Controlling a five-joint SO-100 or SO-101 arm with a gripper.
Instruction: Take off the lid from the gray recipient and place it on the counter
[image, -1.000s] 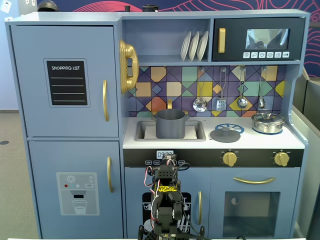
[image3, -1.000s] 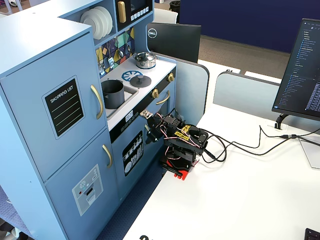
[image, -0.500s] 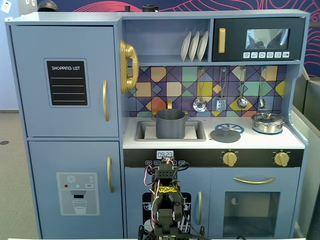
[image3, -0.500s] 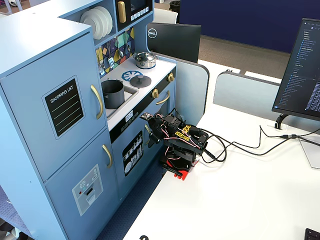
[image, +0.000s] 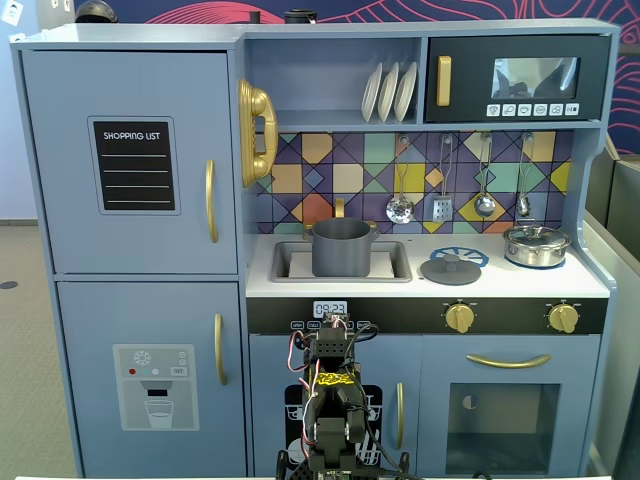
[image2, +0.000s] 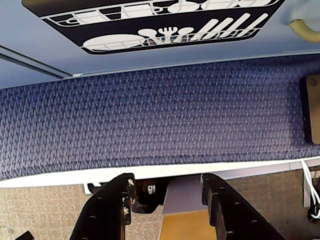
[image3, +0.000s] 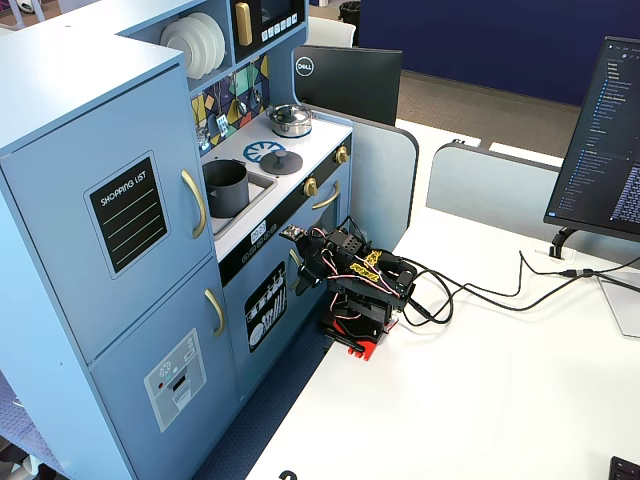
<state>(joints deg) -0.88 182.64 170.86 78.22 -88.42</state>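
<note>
The dark gray pot (image: 342, 248) stands open in the sink basin of the white counter (image: 520, 282); it also shows in the other fixed view (image3: 226, 187). The flat gray lid (image: 451, 268) with its small knob lies on the counter right of the sink, partly over the blue burner ring, also seen in the other fixed view (image3: 265, 156). My arm (image: 330, 400) is folded low in front of the kitchen, far below both. In the wrist view my gripper (image2: 167, 181) is open and empty, pointing down past the table edge at the blue carpet.
A shiny silver pot (image: 536, 244) with its own lid stands at the counter's right end. Utensils (image: 440, 205) hang on the back wall. The arm's base (image3: 358, 320) sits on a white table (image3: 480, 380) with cables, a monitor (image3: 605, 140) at the right.
</note>
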